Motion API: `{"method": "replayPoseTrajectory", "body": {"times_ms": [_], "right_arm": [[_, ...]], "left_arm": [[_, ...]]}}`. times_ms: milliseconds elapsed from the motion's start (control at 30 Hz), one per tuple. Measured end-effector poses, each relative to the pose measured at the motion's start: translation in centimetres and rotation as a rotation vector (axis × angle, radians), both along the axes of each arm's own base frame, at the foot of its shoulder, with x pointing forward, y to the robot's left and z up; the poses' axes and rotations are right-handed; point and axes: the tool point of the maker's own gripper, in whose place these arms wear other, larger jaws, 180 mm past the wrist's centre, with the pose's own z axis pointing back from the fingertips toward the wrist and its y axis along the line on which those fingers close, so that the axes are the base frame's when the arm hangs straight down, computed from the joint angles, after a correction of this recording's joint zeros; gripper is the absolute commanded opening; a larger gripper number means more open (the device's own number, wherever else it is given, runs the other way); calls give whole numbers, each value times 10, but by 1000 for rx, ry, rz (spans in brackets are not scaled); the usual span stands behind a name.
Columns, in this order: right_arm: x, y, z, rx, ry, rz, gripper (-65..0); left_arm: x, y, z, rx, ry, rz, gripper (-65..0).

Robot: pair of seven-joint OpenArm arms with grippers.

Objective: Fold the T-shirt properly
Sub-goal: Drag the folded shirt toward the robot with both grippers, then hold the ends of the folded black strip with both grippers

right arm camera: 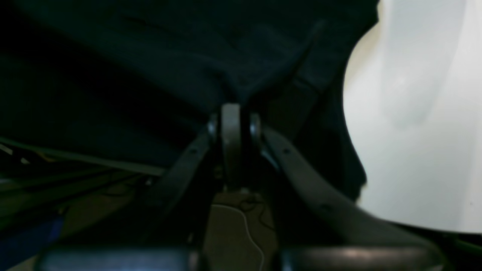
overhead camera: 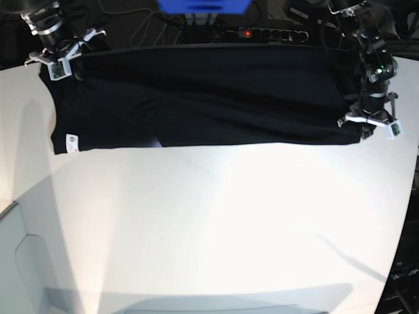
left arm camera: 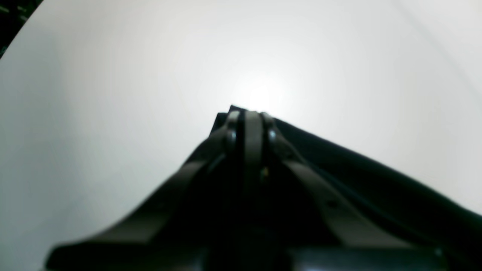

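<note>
The large plain black short-sleeved cloth T-shirt (overhead camera: pixel 203 98) lies stretched as a long dark band across the far part of the white round-edged counter (overhead camera: pixel 216 222), running from one arm to the other. Its far edge lies along the back edge of the counter, and its near edge is a fairly straight line with bare white surface in front of it. A small white tag (overhead camera: pixel 71 141) shows at the near corner of the shirt on the base view's left side. The cloth looks doubled over along its length, with a faint crease line running through the middle.

The right tool (right arm camera: pixel 233 113) sits at the far corner of the shirt on the base view's left; in the right wrist view its fingers are pressed together with a fold of black cloth pinched between them, the fabric spreading away above the tips. The left tool (left arm camera: pixel 251 116) is at the opposite end, near the corner on the base view's right; in the left wrist view its fingers are closed tight on the very corner of the black cloth, which trails off to the lower right over the white surface.

Behind the counter a dark power strip (overhead camera: pixel 262 33) with a red light lies beside a blue object (overhead camera: pixel 203 6).
</note>
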Motion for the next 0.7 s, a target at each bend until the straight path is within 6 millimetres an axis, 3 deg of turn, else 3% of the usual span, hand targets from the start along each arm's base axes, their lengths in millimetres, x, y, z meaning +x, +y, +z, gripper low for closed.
{"method": "replayPoseTrajectory", "body": {"times_ms": [200, 467, 700], "right_arm": [[-11, -16, 1, -30, 19, -38, -650], [-6, -14, 2, -26, 8, -37, -650], [5, -14, -1, -7, -15, -52, -650]], "left_arm": [[-1, 0, -1, 1, 6, -1, -649], [-16, 0, -3, 20, 34, -11, -649], [-31, 21, 3, 34, 31, 54, -649]]}}
